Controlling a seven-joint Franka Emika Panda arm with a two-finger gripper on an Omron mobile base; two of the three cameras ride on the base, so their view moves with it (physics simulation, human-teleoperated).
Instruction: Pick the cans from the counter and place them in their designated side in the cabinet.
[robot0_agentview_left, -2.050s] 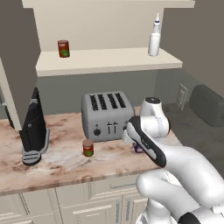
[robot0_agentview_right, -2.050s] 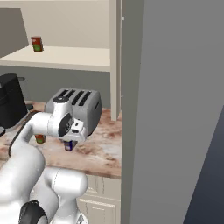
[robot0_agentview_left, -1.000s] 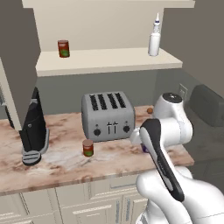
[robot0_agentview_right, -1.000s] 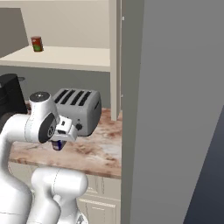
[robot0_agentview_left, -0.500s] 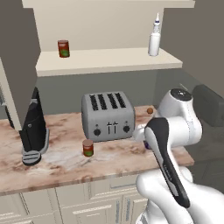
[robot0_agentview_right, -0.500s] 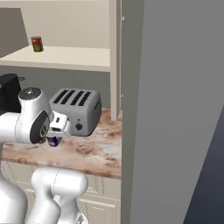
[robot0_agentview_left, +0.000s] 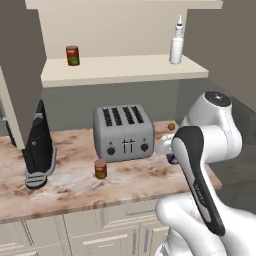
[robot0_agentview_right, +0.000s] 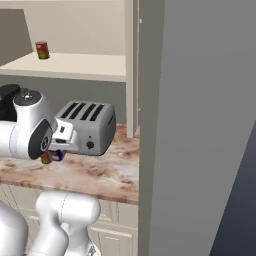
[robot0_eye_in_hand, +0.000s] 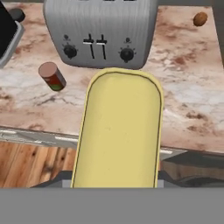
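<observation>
A blue can with a yellow top (robot0_eye_in_hand: 118, 131) is held by my shut gripper (robot0_agentview_right: 59, 151); its yellow top hides my fingertips in the hand view. The can (robot0_agentview_left: 171, 159) hangs just right of the toaster, low over the pinkish marbled counter (robot0_agentview_left: 70, 186). On the counter in front of the toaster stands a red-brown can with a green patch (robot0_agentview_left: 100, 169) (robot0_eye_in_hand: 52, 75). A like red-brown can (robot0_agentview_left: 73, 55) (robot0_agentview_right: 42, 50) stands at the left of the cabinet's pale shelf (robot0_agentview_left: 125, 70).
The silver toaster (robot0_agentview_left: 123, 132) (robot0_agentview_right: 87, 127) fills the counter's middle. A black coffee machine (robot0_agentview_left: 37, 146) is at the left. On the shelf's right end stands a white squeeze bottle (robot0_agentview_left: 176, 45). The grey-brown cabinet door (robot0_agentview_right: 200, 125) hangs open. A small brown nut-like thing (robot0_eye_in_hand: 200, 19) lies behind.
My arm has swung to the right in the left base view and its wrist has risen, carrying the blue can away from in front of the toaster. Both red-brown cans stayed put.
</observation>
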